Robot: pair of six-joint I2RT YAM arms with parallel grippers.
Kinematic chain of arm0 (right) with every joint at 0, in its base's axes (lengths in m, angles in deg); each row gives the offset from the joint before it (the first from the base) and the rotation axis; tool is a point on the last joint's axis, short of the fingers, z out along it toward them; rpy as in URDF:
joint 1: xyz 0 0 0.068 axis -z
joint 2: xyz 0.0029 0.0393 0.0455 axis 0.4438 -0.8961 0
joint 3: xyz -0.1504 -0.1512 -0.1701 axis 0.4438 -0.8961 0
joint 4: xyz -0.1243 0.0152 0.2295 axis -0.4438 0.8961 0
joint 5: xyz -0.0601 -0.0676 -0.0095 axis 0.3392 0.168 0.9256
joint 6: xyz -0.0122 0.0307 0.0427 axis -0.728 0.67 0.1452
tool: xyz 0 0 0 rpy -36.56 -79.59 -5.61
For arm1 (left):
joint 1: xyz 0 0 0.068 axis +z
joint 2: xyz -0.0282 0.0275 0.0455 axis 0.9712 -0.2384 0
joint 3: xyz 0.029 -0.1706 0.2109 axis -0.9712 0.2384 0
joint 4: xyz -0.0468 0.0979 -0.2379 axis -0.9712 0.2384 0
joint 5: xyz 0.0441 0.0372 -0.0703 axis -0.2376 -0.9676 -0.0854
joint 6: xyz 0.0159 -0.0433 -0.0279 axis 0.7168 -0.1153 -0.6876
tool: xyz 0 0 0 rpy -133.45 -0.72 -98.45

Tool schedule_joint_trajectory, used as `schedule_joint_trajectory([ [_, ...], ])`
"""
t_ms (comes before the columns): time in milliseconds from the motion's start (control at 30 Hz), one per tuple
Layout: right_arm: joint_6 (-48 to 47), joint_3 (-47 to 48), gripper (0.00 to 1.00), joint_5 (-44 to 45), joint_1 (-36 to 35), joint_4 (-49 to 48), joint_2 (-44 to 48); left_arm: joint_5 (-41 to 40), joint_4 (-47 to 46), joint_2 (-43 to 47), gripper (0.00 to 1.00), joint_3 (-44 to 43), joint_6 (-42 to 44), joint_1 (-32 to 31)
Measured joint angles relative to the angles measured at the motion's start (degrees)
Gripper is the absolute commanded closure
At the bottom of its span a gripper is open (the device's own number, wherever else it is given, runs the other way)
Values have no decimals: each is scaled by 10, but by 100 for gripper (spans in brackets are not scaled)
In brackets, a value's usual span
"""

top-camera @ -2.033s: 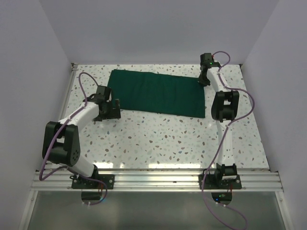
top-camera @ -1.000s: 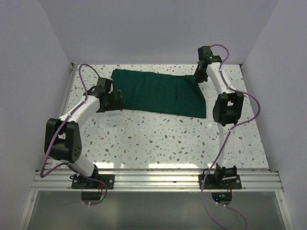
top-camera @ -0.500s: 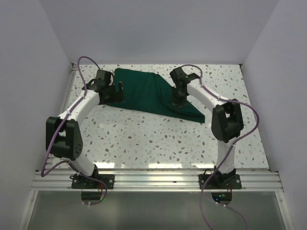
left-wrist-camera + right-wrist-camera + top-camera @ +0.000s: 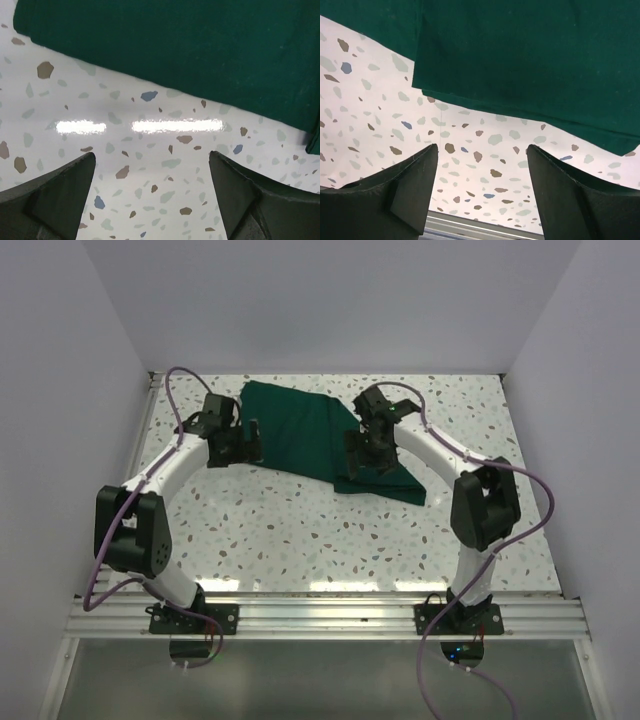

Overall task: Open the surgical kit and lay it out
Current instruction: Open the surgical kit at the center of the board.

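The surgical kit shows only as a dark green cloth wrap (image 4: 300,430) lying at the back of the speckled table (image 4: 300,530). Its right end is folded over toward the middle, so the right part lies doubled. My right gripper (image 4: 362,455) hangs just above that folded part, open and holding nothing. In the right wrist view the cloth (image 4: 530,60) lies beyond the open right gripper (image 4: 482,147). My left gripper (image 4: 248,440) is open at the cloth's left near edge. In the left wrist view the cloth (image 4: 200,50) lies just ahead of the open left gripper (image 4: 151,157), which is not touching it.
White walls close the table in at the back and on both sides. A metal rail (image 4: 320,618) runs along the near edge and carries both arm bases. The rail (image 4: 470,225) also shows low in the right wrist view.
My right gripper dragged the cloth's right end leftward over the middle, then opened and let it go. The left gripper crept a little toward the cloth's left edge, staying open.
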Motion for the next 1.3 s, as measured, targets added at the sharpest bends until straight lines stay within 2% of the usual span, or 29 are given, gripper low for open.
schedule_joint_trajectory([
  [100, -4, 33, 25, 5, 2, 16, -12, -1, 1, 16, 0, 28, 0, -2],
  [367, -8, 217, 28, 14, 3, 30, -133, -3, 2, 51, 0, 62, -2, -3],
  [533, -11, 228, 29, 14, -10, 45, -173, -15, 1, 52, 0, 62, 0, -3],
  [800, -14, 221, 31, 7, -42, 60, -186, -29, 1, 52, 0, 62, 1, -3],
  [867, -16, 220, 37, 7, -49, 61, -188, -29, 1, 52, 0, 62, 1, -3],
  [1000, -23, 219, 68, 7, -57, 63, -198, -29, 0, 52, 0, 62, 1, -3],
  [1100, -28, 218, 100, 9, -58, 67, -210, -28, -1, 52, 0, 62, 1, -3],
  [1300, -30, 218, 100, 18, -57, 75, -228, -28, -1, 51, 0, 62, 1, -3],
])
